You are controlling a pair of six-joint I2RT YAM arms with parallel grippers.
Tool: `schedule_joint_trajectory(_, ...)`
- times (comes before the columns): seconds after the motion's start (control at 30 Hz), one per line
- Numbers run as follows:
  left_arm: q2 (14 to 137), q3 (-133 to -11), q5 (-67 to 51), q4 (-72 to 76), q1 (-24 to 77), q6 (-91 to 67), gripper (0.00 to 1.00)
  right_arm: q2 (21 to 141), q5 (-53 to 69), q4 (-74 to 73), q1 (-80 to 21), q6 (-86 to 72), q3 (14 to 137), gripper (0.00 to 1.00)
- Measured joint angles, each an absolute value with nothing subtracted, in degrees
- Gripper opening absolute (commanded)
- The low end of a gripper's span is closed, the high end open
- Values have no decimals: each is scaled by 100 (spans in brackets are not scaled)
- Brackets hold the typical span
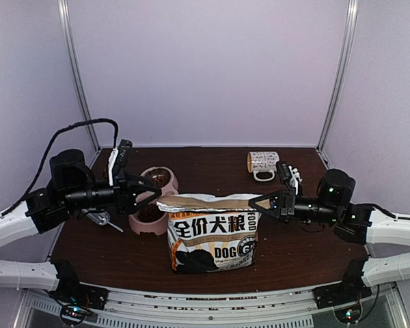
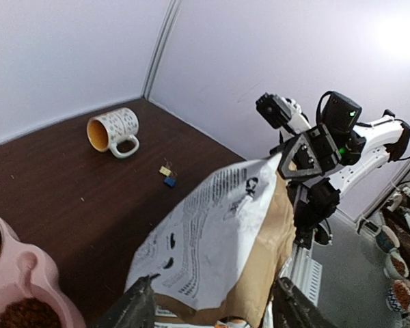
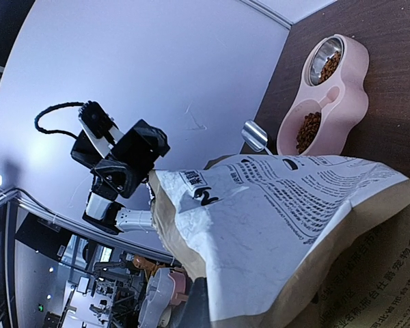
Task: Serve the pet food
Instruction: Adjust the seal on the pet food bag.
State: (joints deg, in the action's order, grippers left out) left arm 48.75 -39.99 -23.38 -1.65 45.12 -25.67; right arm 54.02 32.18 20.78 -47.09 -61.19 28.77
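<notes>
Kibble (image 3: 309,128) is sitting in both wells of the pink double bowl (image 3: 328,102), back-left on the table (image 1: 294,253). One pile is in the steel-lined well and one is in the plain pink well.

The dog-food bag (image 1: 212,236) stands upright front and centre, just to the right of the bowl, with its top pulled up at the right corner. I can't see any pellets inside the bag from these angles.

Arm poses: the right arm reaches in low from the right, forearm roughly level. The right gripper (image 1: 253,203) is clenched on the right corner of the bag's top, and in the left wrist view that corner is pulled up to a point right at its tip.

The left arm comes in from the left at about the same height, wrist out over the bowl, aimed at the bag's other corner. The left gripper (image 2: 213,281) has its jaws spread wide, with the bag's top edge just below the two fingertips. They don't look closed on it, though whether a pad is brushing the paper is hard to say from that close-up.

A silver scoop (image 3: 255,134) lies beside the bowl, and a mug (image 1: 263,162) lies on its side at the back right.
</notes>
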Motion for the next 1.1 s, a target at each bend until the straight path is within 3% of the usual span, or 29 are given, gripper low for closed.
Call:
schedule_joint_trajectory(0.17, 4960, -4589, -1992, -832, 4440, -2174, 83, 5402, 3251, 2027, -4703, -6018, 2895, 0)
schedule_joint_trajectory(0.37, 5638, -4654, -2598, -1022, 4423, -1957, 84, 5400, 3258, 2016, -4700, -5975, 2895, 0)
schedule_joint_trajectory(0.43, 5817, -4654, -2845, -1046, 4423, -1890, 79, 5400, 3262, 2014, -4700, -5970, 2895, 0)
schedule_joint_trajectory(0.57, 6036, -4654, -3291, -1033, 4418, -1758, 58, 5400, 3264, 2001, -4700, -5946, 2899, 0)
schedule_joint_trajectory(0.83, 6278, -4654, -3664, -834, 4418, -1632, 55, 5400, 3275, 1992, -4700, -5885, 2899, 0)
schedule_joint_trajectory(0.93, 6278, -4654, -3671, -735, 4418, -1625, 48, 5400, 3275, 1992, -4700, -5872, 2899, 0)
schedule_joint_trajectory(1.1, 6318, -4654, -3793, -611, 4418, -1619, 27, 5400, 3275, 1990, -4700, -5865, 2899, 0)
